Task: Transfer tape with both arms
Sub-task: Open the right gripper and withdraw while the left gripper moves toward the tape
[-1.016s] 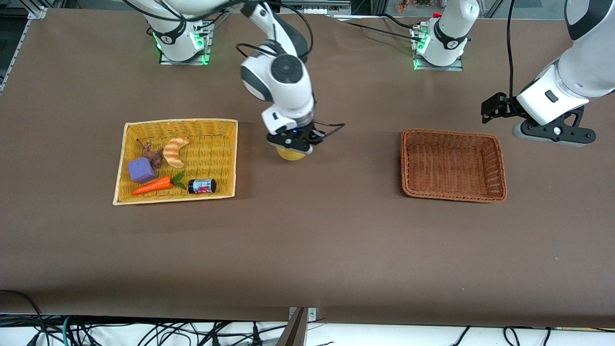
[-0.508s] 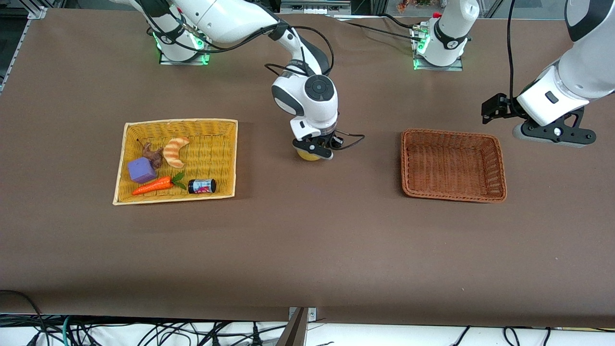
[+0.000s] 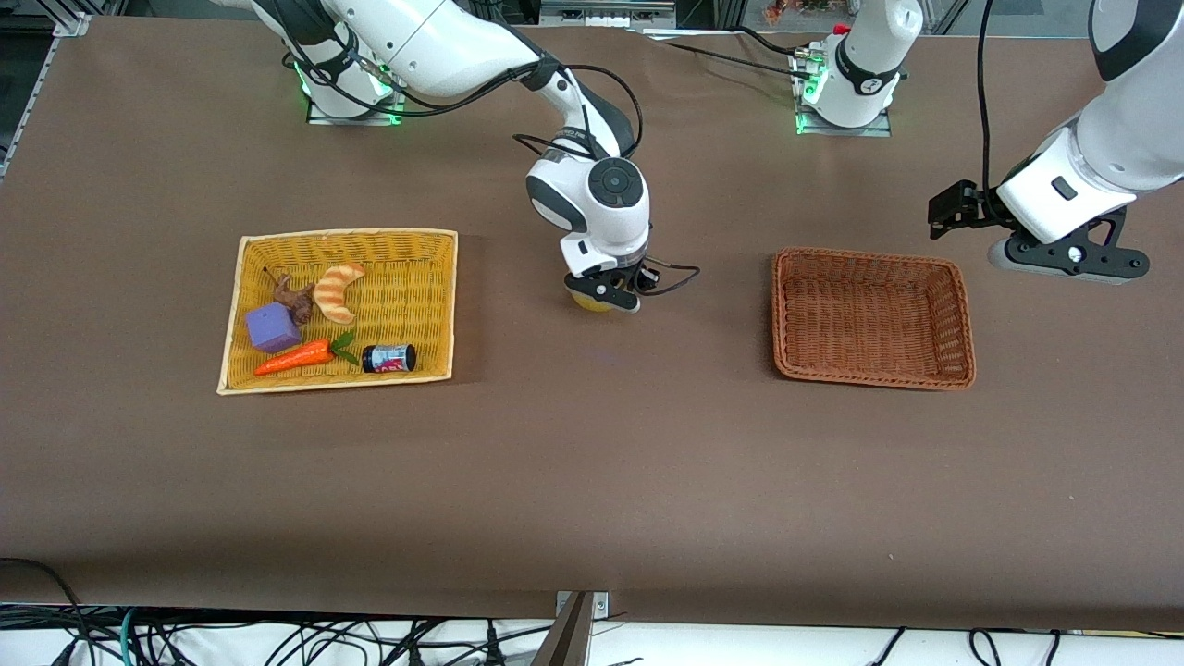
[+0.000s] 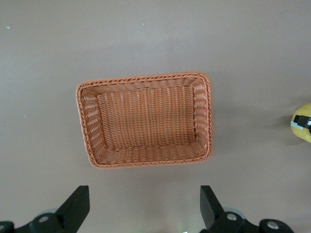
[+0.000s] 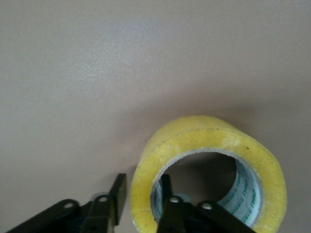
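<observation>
Brown bench (image 3: 592,462) is spread wide, and at its middle the right tool (image 3: 603,294) is seen low over the surface, opening to let go of the tape (image 3: 589,302). One finger (image 5: 167,204) is set inside the roll's hole and the other outside, so the yellowish wall stands loose between them. Whether the roll touches the bench cannot be told. Toward the right arm's end the yellow basket (image 3: 435,305) is found, with croissant toy (image 3: 339,291), carrot (image 3: 296,357), purple block (image 3: 272,327) and dark can (image 3: 388,357) inside. Toward the left arm's end the brown basket (image 3: 957,319) is seen. Beside it the left tool (image 4: 144,209) is held aloft, waiting, fingers wide apart.
</observation>
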`<state>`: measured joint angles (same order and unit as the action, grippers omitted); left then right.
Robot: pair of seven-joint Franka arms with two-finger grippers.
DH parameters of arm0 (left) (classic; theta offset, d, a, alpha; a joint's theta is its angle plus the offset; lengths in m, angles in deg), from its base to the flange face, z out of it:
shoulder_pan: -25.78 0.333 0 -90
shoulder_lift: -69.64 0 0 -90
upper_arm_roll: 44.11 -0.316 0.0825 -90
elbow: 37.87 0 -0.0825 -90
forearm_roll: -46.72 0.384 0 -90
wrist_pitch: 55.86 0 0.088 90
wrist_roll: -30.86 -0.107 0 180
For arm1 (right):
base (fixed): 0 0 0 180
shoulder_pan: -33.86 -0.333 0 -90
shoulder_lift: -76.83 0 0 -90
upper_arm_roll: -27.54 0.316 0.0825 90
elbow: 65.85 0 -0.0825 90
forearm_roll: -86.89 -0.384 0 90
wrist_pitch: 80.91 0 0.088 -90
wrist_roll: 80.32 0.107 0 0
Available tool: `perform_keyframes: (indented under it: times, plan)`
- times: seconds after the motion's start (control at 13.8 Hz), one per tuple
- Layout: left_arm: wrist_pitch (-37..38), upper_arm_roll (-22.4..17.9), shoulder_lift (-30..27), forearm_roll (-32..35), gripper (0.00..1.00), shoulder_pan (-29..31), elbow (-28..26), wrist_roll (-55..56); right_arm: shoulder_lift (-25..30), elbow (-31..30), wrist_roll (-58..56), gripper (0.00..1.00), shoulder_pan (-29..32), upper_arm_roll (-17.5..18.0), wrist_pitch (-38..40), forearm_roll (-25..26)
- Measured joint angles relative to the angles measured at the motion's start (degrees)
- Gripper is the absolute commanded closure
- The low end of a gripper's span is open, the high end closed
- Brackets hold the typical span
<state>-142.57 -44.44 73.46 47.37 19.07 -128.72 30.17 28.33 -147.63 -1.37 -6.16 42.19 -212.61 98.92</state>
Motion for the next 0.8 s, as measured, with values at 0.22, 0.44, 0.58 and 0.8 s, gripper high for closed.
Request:
perform_keyframes:
  times: [0.22, 0.44, 0.58, 0.8]
  plan:
    - [0.0, -2.5, 0.4, -0.1, 0.00, 0.6, 0.0, -0.1, 0.6, 3.5, -0.1, 0.00, 0.0, 0.0, 1.7, 2.3]
    - [0.0, -3.4, 0.6, -0.3, 0.00, 0.7, -0.1, -0.1, 5.2, 9.9, -7.8, 0.00, 0.5, -0.9, 14.6, 2.7]
    - [0.0, -3.3, 0.7, -0.3, 0.00, 0.7, -0.1, -0.1, 10.7, 11.5, -20.3, 0.00, 4.1, -1.5, 24.3, 2.6]
    - [-0.4, -3.2, 1.4, -3.2, 0.00, 0.6, -0.4, 0.0, 17.9, 11.4, -40.8, 0.00, 14.1, -1.9, 35.2, 1.5]
